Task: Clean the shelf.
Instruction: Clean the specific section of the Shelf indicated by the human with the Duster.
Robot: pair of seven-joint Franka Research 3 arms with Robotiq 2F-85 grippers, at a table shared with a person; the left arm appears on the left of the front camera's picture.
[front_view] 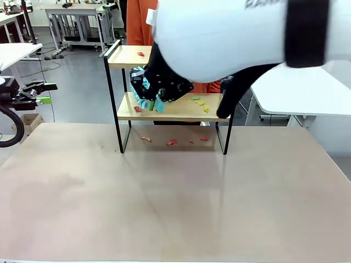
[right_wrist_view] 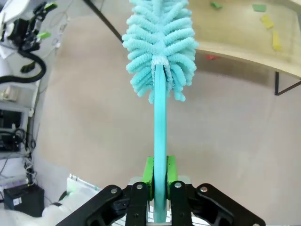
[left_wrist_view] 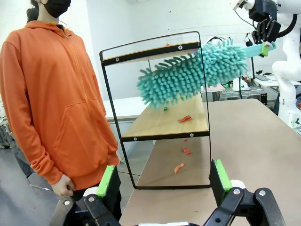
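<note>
Several coloured scraps [front_view: 200, 102] lie on the lower board of the shelf [front_view: 181, 113], which stands at the far side of the table [front_view: 175, 208], with a person in orange [left_wrist_view: 51, 94] just behind it. Right gripper [right_wrist_view: 160, 172] is clamped on the handle of the teal duster [left_wrist_view: 193, 73], whose head sits between the two boards, over the lower one's left end. Left gripper [left_wrist_view: 163, 180] hangs spread wide and empty, off to the side. Now the risks: a hard sweep would likely fling bits onto the table (red ones [front_view: 171, 142] already lie beneath). The bulky wrist could knock the thin frame and shove the light rack. And the scrap on the top board [front_view: 141, 53] may get missed.
</note>
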